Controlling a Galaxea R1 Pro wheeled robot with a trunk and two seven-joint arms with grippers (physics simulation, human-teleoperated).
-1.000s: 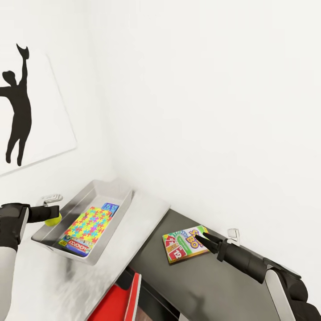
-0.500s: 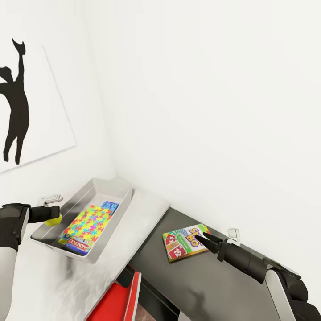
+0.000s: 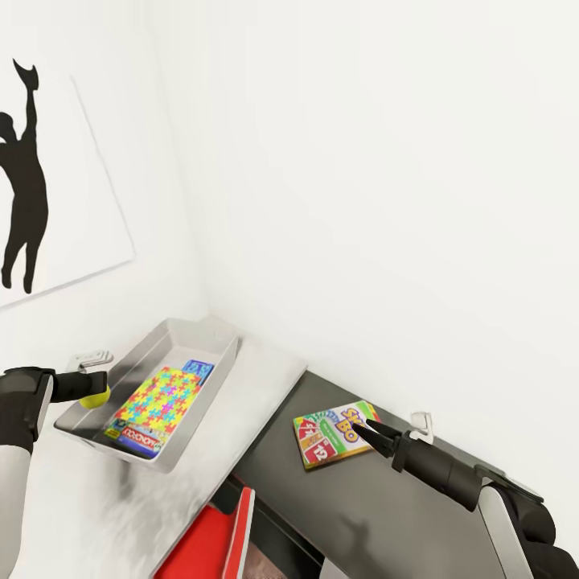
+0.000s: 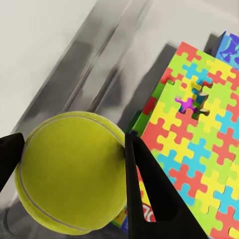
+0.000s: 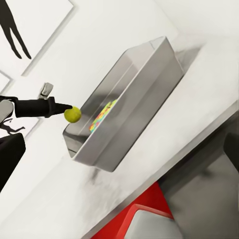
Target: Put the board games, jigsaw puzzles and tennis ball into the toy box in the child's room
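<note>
Shallow light-grey toy box sitting on white-grey desk, holding Monopoly board; left gripper pinching yellow-green tennis ball; right gripper spread.

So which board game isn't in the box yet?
The green, yellow and red board game lying on the dark bed by the right hand. The Monopoly one lies inside the toy box.

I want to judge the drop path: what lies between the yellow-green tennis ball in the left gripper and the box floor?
In the left wrist view, the tennis ball hangs at the grey toy box edge; beside it lies the multicoloured jigsaw puzzle.
</note>
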